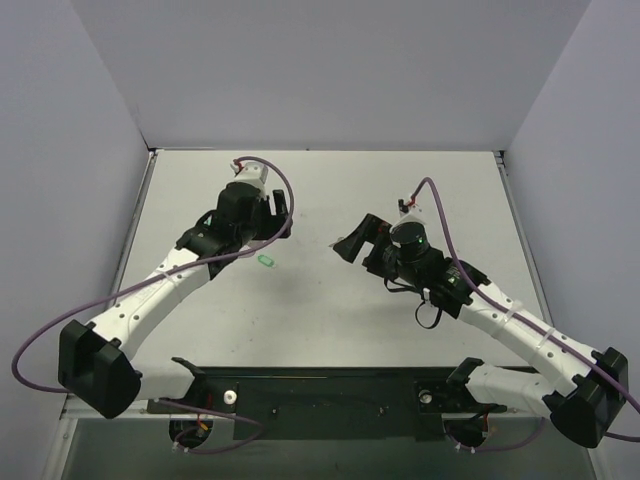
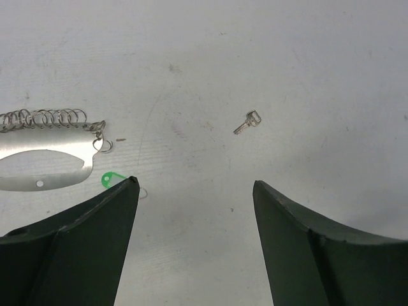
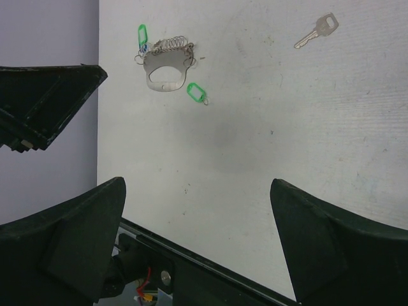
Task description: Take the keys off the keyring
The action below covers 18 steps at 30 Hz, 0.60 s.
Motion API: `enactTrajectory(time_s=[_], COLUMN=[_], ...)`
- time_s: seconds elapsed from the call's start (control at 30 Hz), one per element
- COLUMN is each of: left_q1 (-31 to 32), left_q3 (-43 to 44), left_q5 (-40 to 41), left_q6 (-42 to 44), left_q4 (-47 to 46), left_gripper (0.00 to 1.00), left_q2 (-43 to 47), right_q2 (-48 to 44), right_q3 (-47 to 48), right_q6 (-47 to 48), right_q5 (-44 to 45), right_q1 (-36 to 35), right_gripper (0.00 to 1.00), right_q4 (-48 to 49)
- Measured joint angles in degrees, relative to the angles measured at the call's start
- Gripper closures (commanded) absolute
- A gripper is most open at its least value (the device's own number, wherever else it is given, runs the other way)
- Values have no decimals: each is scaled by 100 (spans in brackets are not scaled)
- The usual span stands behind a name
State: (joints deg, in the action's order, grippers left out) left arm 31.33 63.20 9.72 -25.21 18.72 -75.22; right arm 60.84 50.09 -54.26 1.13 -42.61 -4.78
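Observation:
The keyring (image 2: 44,159) is a silvery metal plate with an oval hole and a row of small wire loops (image 2: 44,118) on its upper edge. It lies flat on the table and shows in the right wrist view too, keyring (image 3: 167,67). One green key (image 3: 196,93) tag lies just beside the plate, apart from it; its green end (image 2: 109,179) peeks out by my left fingertip and also shows as a green speck (image 1: 266,261). A second green key (image 3: 142,35) tag rests against the loops. My left gripper (image 2: 194,185) is open and holds nothing. My right gripper (image 3: 197,185) is open over bare table.
A plain silver key (image 2: 247,122) lies alone on the white table (image 1: 330,310), also seen as the silver key (image 3: 317,30). The left arm's gripper (image 3: 44,95) juts in at the left of the right wrist view. The black base rail (image 3: 210,274) runs along the near edge.

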Motion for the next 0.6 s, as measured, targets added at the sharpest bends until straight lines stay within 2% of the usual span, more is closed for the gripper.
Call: enactTrajectory(time_s=[0.27, 0.6], left_q1=[0, 0], left_q3=[-157, -1126], left_q5=[-114, -184], left_q6=[-11, -94], left_q4=[240, 815], left_gripper=[17, 17], left_q2=[1110, 3244], right_q2=[155, 260], right_q3=[0, -17], right_q6=[-83, -144], right_q5=[-68, -271], right_q1=[-4, -109], right_gripper=[9, 10], right_q4=[144, 494])
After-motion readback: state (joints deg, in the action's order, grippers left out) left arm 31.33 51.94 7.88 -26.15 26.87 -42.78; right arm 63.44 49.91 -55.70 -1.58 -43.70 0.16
